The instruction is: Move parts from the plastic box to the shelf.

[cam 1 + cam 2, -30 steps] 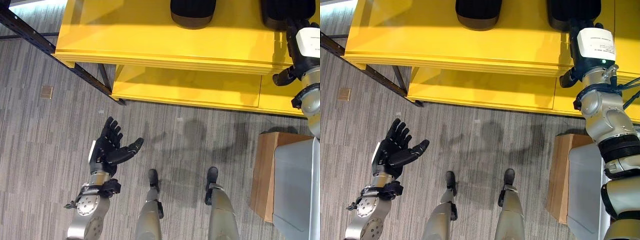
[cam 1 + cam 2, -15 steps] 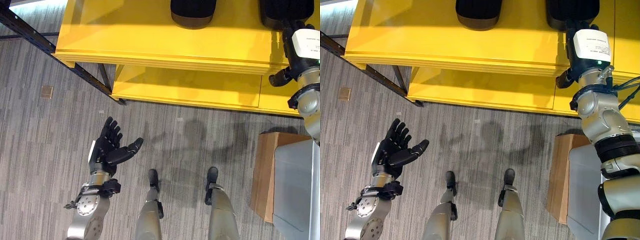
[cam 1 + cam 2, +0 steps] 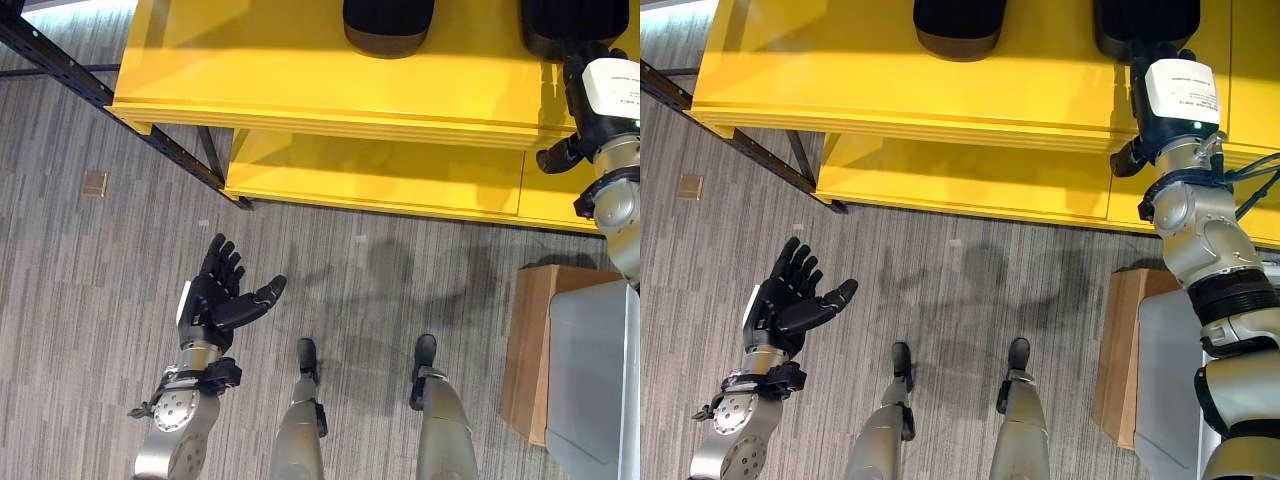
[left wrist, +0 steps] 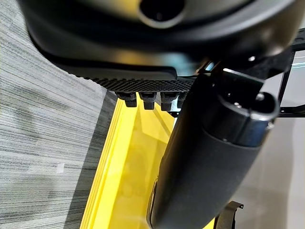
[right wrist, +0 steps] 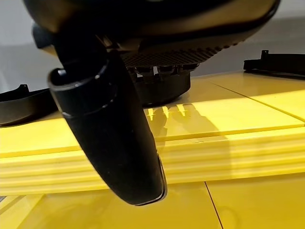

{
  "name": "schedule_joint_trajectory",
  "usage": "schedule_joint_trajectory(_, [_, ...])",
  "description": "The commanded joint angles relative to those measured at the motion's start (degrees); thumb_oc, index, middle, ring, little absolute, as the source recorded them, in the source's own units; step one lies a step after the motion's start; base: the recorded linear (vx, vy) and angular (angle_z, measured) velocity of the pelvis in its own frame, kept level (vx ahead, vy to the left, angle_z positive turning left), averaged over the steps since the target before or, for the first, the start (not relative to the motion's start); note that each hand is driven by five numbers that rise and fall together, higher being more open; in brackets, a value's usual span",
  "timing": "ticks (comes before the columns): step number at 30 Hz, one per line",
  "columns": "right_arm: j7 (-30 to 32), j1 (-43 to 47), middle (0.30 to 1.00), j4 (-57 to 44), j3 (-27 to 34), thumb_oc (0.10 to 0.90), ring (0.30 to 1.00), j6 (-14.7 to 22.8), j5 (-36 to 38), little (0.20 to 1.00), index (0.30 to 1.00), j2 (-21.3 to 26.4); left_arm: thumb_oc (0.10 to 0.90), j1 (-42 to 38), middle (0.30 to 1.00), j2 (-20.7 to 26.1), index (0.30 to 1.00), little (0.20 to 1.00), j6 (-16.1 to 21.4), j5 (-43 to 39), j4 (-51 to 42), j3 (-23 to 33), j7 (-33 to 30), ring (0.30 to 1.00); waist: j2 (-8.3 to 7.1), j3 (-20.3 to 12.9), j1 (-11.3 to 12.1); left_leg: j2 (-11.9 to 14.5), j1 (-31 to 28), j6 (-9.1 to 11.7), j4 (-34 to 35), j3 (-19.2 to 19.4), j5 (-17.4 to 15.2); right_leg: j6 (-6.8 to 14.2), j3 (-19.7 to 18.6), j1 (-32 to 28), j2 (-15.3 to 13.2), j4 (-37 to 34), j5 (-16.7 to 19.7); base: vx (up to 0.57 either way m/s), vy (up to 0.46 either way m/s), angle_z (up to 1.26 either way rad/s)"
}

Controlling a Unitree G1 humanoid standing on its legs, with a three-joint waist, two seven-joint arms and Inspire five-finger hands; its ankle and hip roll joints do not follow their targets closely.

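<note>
Parts: three dark moulded parts lie on the top board of the yellow shelf (image 3: 300, 70), one part (image 3: 388, 22) at about 12 o'clock, the second part (image 3: 1145, 22) toward 1 o'clock, the third further right, well apart from each other.
Right hand: the right hand (image 3: 1152, 75) reaches over the shelf's front edge at 1 o'clock, fingers stretched straight toward the second part and holding nothing; from its wrist camera the fingertips (image 5: 162, 71) sit right at that part's near rim (image 5: 162, 90), though I cannot tell whether they touch it.
Change: over the last second this hand has barely moved; the part itself has not shifted.
Meaning: to my eye this part is delivered and the hand is letting go or giving it a last nudge, so drawing back for the next one looks like the step due.
Left hand: the left hand (image 3: 218, 295) hangs low at 8 o'clock over the floor, spread wide and empty, just as it was a second ago.
Box: a pale plastic box (image 3: 590, 380) stands at 4 o'clock, touching a brown carton (image 3: 535, 340); its inside is hidden from me.
Shelf: glossy yellow boards, a lower tier (image 3: 380, 175) beneath the top one, a dark metal frame (image 3: 90, 90) at 10 o'clock.
Room: grey striped carpet floor (image 3: 100, 270), with a small brass plate (image 3: 95, 183) set in it at 9 o'clock.
</note>
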State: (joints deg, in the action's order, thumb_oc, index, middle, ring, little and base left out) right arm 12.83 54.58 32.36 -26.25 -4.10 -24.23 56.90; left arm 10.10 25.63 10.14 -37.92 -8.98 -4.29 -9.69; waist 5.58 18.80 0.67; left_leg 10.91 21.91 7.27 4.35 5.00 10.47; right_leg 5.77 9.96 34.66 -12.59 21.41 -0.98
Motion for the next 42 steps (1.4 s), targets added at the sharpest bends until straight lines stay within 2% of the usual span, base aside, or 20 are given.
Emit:
schedule_joint_trajectory(1, [5.47,10.60,1.000,-3.31,0.72,0.900,1.000,0.70,1.07,1.000,1.000,2.48,0.900,-2.01,1.000,0.57,1.000,1.000,6.60,0.08,-5.67,3.14,-0.40,1.000,-1.50,-0.82,1.68,2.95,-9.52,0.42,0.65,0.21,-6.07,2.12,0.35,2.55,1.87,0.42,2.99,0.00,0.000,0.00])
schedule_joint_trajectory(18, [5.26,3.27,1.000,-11.79,6.96,0.900,1.000,2.09,1.34,1.000,1.000,5.39,0.900,-2.38,1.000,1.08,1.000,1.000,5.74,0.95,-5.25,3.01,0.25,1.000,-2.65,-3.00,0.66,3.14,-11.32,0.51,0.65,0.51,-6.42,2.20,0.30,0.32,2.14,-0.51,3.46,0.00,0.001,0.01])
schedule_joint_trajectory(25, [4.25,-6.55,1.000,-18.02,14.27,0.900,1.000,3.34,1.01,1.000,1.000,4.65,0.900,-2.08,1.000,0.84,1.000,1.000,5.08,1.83,-5.81,3.45,0.74,1.000,-3.03,-4.14,-0.05,3.28,-12.43,0.37,0.65,0.37,-6.89,2.39,0.39,-0.92,2.30,-0.54,3.36,0.00,0.000,0.00])
schedule_joint_trajectory(30, [3.85,-17.06,1.000,-22.24,21.06,0.900,1.000,3.89,1.46,1.000,1.000,1.24,0.900,-2.17,1.000,0.16,1.000,1.000,4.62,2.51,-5.79,3.46,0.76,1.000,-3.39,-4.90,-0.86,3.46,-13.73,0.30,0.65,0.38,-7.18,2.57,0.52,-2.32,2.35,-0.32,3.10,0.00,0.006,0.01])
schedule_joint_trajectory(31, [3.44,-21.84,1.000,-24.55,23.83,0.900,1.000,4.41,1.61,1.000,1.000,-1.15,0.900,-2.06,1.000,-0.18,1.000,1.000,4.21,2.98,-6.01,3.53,0.91,1.000,-3.62,-5.42,-1.35,3.59,-14.55,0.28,0.65,0.45,-7.35,2.60,0.68,-3.36,2.41,-0.41,2.87,0.00,0.000,0.00])
schedule_joint_trajectory(34, [2.65,-27.68,1.000,-27.59,27.07,0.900,1.000,5.03,1.68,1.000,1.000,-3.38,0.900,-1.84,1.000,-0.25,1.000,1.000,3.79,3.28,-6.48,3.28,1.24,1.000,-4.01,-5.85,-1.60,3.80,-15.66,0.42,0.65,0.48,-7.43,2.59,0.93,-5.27,2.59,-0.97,2.65,0.03,-0.001,0.10])
schedule_joint_trajectory(36, [2.03,-34.31,1.000,-32.14,30.19,0.900,1.000,7.07,2.92,1.000,1.000,-7.19,0.900,-1.36,1.000,-1.04,1.000,1.000,3.51,3.84,-6.74,3.48,1.69,1.000,-4.46,-7.11,-2.53,4.31,-16.97,0.79,0.65,0.93,-7.29,2.56,1.22,-7.82,3.26,-2.47,2.45,0.04,-0.027,0.01])
schedule_joint_trajectory(39, [1.47,-36.58,1.000,-34.09,31.17,0.900,1.000,7.40,2.96,1.000,1.000,-8.52,0.900,-1.02,1.000,-1.06,1.000,1.000,3.30,4.15,-6.72,3.41,1.71,1.000,-4.63,-7.64,-2.45,4.71,-17.73,0.92,0.65,1.19,-7.19,2.52,1.30,-8.82,3.81,-3.35,2.55,0.01,-0.012,-0.05])
schedule_joint_trajectory(40, [0.47,-41.12,1.000,-37.51,33.24,0.900,1.000,9.16,4.68,1.000,1.000,-11.16,0.900,-0.16,1.000,-1.87,1.000,1.000,3.01,4.89,-6.90,4.19,1.90,1.000,-4.78,-8.71,-3.15,5.58,-18.91,1.16,0.65,1.83,-6.57,2.35,1.06,-9.67,4.86,-3.55,2.08,0.03,-0.039,-0.15])
schedule_joint_trajectory(42, [-0.85,-44.94,1.000,-40.42,35.27,0.900,1.000,11.10,7.35,1.000,1.000,-12.88,0.900,0.74,1.000,-2.66,1.000,1.000,2.86,5.49,-6.64,5.25,2.20,1.000,-4.79,-9.75,-3.81,6.54,-19.98,1.31,0.65,2.40,-5.83,2.04,0.82,-10.27,5.77,-3.13,1.24,0.03,-0.066,-0.18])
